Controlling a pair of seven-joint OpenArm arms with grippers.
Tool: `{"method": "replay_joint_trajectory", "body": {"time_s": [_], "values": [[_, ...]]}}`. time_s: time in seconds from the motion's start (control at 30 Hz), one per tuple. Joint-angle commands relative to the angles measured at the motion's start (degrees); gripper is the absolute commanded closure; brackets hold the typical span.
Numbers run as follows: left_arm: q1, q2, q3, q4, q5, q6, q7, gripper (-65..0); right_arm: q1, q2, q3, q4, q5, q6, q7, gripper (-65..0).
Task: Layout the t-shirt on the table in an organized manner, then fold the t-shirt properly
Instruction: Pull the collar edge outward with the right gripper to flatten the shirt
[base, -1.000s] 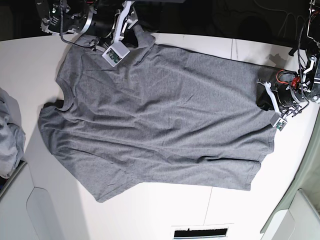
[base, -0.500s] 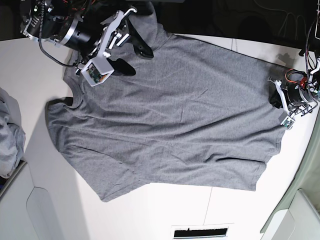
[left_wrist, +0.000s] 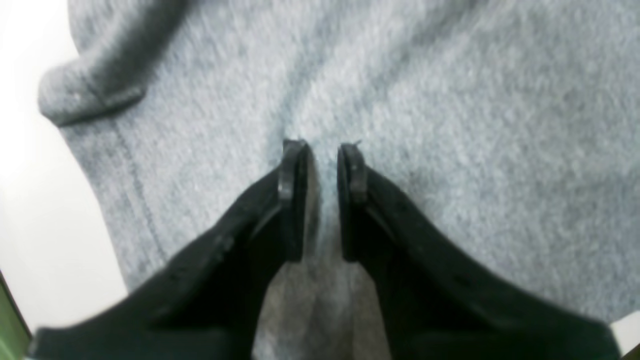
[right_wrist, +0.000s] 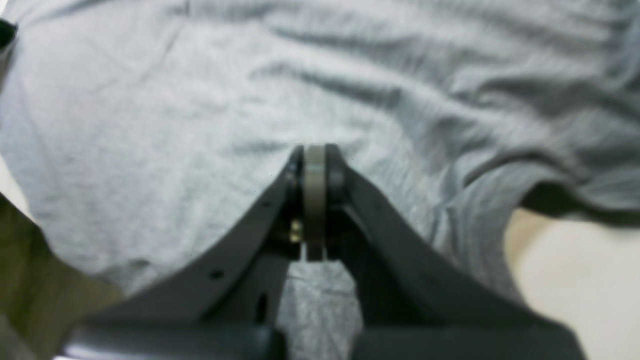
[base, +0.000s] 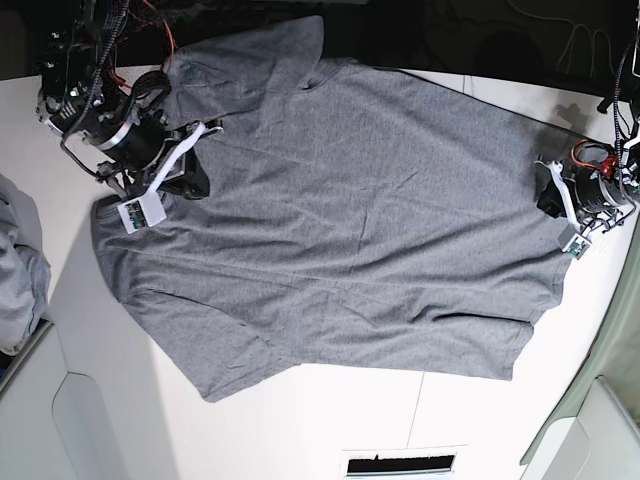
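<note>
White and matte, the worktop (base: 330, 410) carries everything in view; a thin dark seam crosses its near part.

Grey cotton t-shirt (base: 350, 240): spread over most of the worktop's middle, largely flat with shallow creases. The neck end lies toward the right arm, the hem toward the left arm. One sleeve (base: 250, 50) at the far edge is lifted and folded back on itself; the other sleeve (base: 200, 350) lies flat on the near side.

Handling, as a judgement: light, soft and limp, with no stiffness to hold a shape. It should drag and wrinkle rather than slide cleanly, and any lifted part will sag. Not fragile. Best taken by pinching a doubled edge: hem corners, shoulder seams or sleeve cuffs, where the stitching gives the fingers something to bite.

Pale cloth heap (base: 18, 270): at the worktop's edge beyond the neck end, apart from the shirt.

Right gripper (right_wrist: 314, 160): over the shoulder area beside the collar, fingers shut flat together. The wrist view shows no cloth between the tips, so it seems to grip nothing.

Left gripper (left_wrist: 322, 155): at the hem edge, fingers narrowly parted with nothing pinched between them.

Markings: no print, brand, label or legible writing found on the shirt or elsewhere.
</note>
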Motion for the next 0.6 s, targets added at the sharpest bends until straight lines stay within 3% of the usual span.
{"method": "replay_joint_trajectory", "body": {"time_s": [0.0,0.07,0.2,0.57], "values": [[-0.8,-1.4,-0.5,1.6,-0.5,0.0,-0.8,-13.8,1.0,0.2,0.1,-0.7,0.9,1.6,1.2,0.0],[-0.8,-1.4,-0.5,2.5,-0.6,0.0,-0.6,-13.8,1.4,0.3,0.1,-4.3,1.1,3.4,1.2,0.0],[-0.8,-1.4,-0.5,2.8,-2.5,0.0,-0.6,-13.8,2.1,1.8,0.2,-11.0,1.1,3.4,1.3,0.0],[-0.8,-1.4,-0.5,2.8,-6.6,0.0,0.0,-13.8,13.9,11.5,0.2,-27.3,1.1,3.3,3.7,0.0]]}}
